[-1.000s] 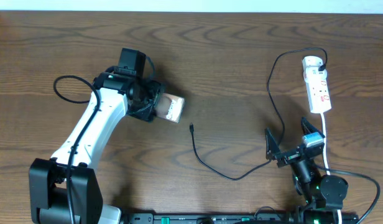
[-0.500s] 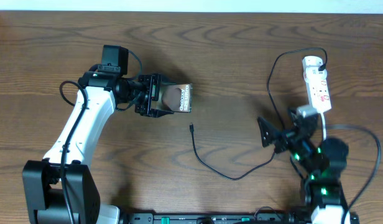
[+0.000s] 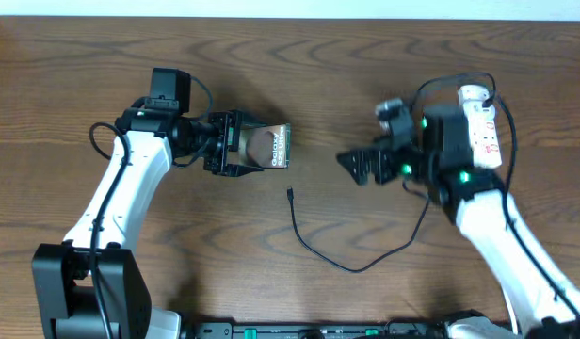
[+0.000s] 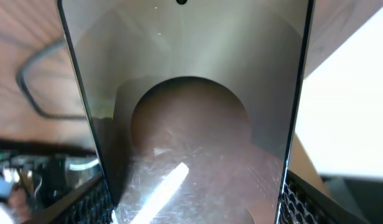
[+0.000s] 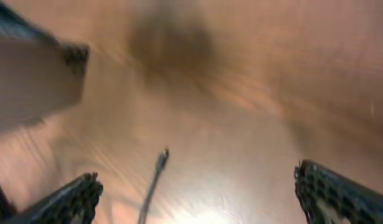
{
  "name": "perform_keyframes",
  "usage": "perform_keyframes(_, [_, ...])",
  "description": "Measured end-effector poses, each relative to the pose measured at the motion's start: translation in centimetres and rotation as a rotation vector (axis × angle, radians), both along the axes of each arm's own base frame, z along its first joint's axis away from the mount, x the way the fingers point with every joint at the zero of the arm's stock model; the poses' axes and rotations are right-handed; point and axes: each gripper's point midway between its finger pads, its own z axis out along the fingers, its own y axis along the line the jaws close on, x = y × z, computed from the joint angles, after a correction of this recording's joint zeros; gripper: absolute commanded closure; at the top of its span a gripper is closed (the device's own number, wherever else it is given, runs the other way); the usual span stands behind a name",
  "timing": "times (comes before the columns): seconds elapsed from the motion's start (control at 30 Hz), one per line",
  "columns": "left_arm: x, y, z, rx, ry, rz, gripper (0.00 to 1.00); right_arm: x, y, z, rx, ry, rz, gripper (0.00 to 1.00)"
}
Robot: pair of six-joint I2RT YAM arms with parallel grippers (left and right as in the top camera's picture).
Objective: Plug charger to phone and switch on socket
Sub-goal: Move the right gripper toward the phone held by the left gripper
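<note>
Soft, even light falls from overhead on the table, with faint shadows. The right wrist view is badly motion-blurred. Close up, the phone shows streaky glare.

Surface: brown wood with dark wavy grain; fills nearly the whole overhead view.
Far edge: narrow pale strip beyond the wood, plain white.
Light: even, with soft shadows; bright sheen on the near wood, right wrist view.
</note>
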Motion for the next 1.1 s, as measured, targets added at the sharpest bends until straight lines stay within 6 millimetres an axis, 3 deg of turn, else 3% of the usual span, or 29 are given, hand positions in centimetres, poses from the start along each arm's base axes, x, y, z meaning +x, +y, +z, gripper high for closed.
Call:
perform_keyframes(0.17, [0.9, 2.1, -1.8, 0.155, -0.021, 0.054, 0.71, 3.4, 1.3, 4.0, 0.059, -0.119, 0.014, 0.01])
perform_keyframes(0.3, [1.4, 4.1, -3.2, 0.294, -0.039, 0.086, 0.71, 4.6, 3.2, 5.2, 0.148, -0.164, 0.046, 0.14])
perform_keyframes(0.63, [1.9, 7.9, -5.1, 0.53, -0.045, 0.148, 0.71, 4.4, 12.9, -0.6, 0.323, 0.012, 0.168, 0.21])
perform_keyframes(0.87, [1.0, 9.7, -5.8, 0.637, -0.006, 0.164, 0.71, 3.6, 16.2, -2.1, 0.411, 0.114, 0.167, 0.26])
perform_keyframes(1.1, [1.0, 10.3, -6.0, 0.671, -0.003, 0.173, 0.71, 1.1, 19.8, -3.7, 0.426, 0.229, 0.163, 0.35])
